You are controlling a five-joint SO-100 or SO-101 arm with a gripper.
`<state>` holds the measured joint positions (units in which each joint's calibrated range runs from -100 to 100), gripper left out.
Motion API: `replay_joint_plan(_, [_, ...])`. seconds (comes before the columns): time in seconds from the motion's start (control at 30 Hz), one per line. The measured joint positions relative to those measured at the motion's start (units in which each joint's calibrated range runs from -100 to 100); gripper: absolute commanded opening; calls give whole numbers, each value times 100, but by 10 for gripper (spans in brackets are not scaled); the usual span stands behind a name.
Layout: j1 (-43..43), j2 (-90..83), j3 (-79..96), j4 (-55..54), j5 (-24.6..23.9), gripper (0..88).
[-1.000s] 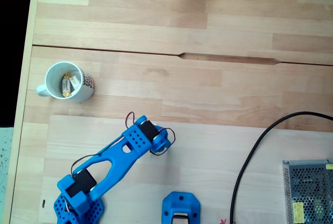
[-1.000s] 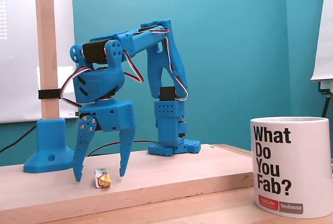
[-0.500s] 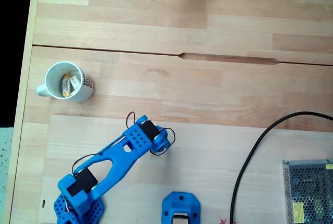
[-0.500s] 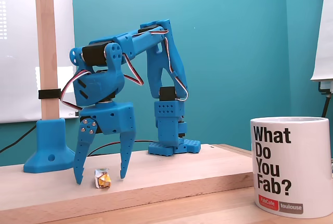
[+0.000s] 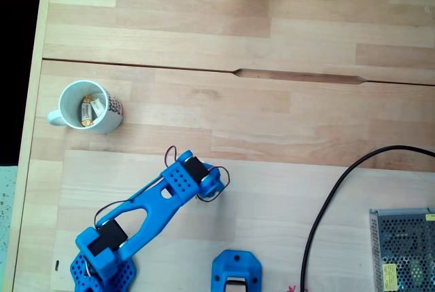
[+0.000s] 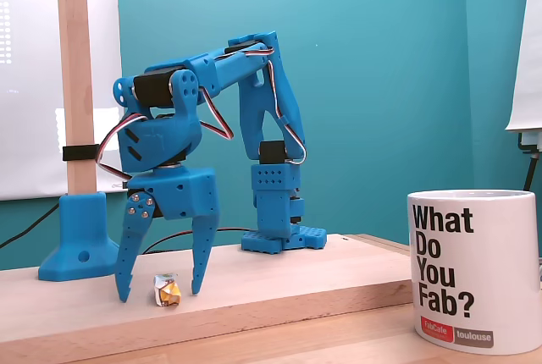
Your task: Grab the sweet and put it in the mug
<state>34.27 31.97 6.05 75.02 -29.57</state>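
Your pincer (image 6: 158, 284) stands open, tips pointing down on either side of the sweet (image 6: 167, 289), which lies on the raised wooden surface (image 6: 279, 275). No contact visible. The mug (image 5: 87, 106) sits well apart, up-left of the arm in the top-down fixed view, with wrapped sweets inside.
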Motion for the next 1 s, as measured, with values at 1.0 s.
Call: replay_joint_plan(1.0, [-89, 0, -45, -106, 10, 64])
